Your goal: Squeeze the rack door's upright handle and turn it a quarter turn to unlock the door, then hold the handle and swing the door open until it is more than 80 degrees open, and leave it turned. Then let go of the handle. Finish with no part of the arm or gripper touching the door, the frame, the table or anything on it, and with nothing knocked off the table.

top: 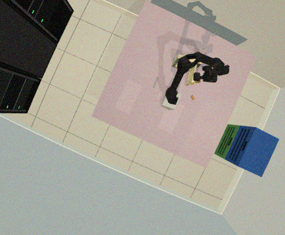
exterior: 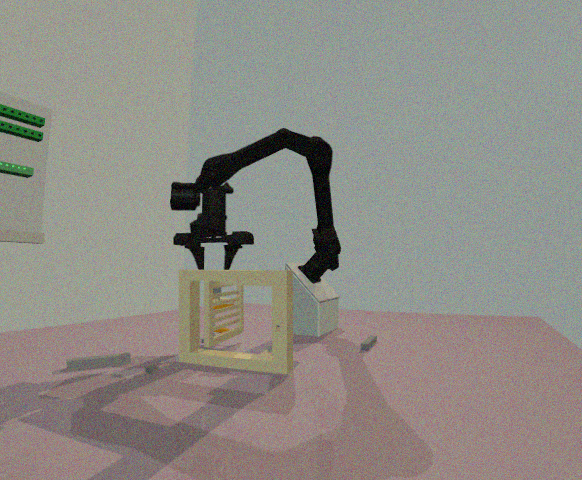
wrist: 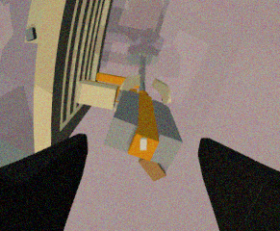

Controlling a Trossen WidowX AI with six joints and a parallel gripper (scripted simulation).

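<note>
The cream door stands swung out roughly square to its cream frame. Its handle, a grey block with an orange strip, is turned and stands out beside the door in the wrist view; orange parts also show through the slats in the exterior view. My gripper is open, fingers pointing down. The handle shows between and beyond the fingertips, with gaps at both sides. The tips end near the frame's top edge in the exterior view; their exact height over the handle is hard to tell.
A small orange block lies near the door's free side. Grey bars lie on the pink table top. The arm's pale base block stands beyond the frame in the exterior view.
</note>
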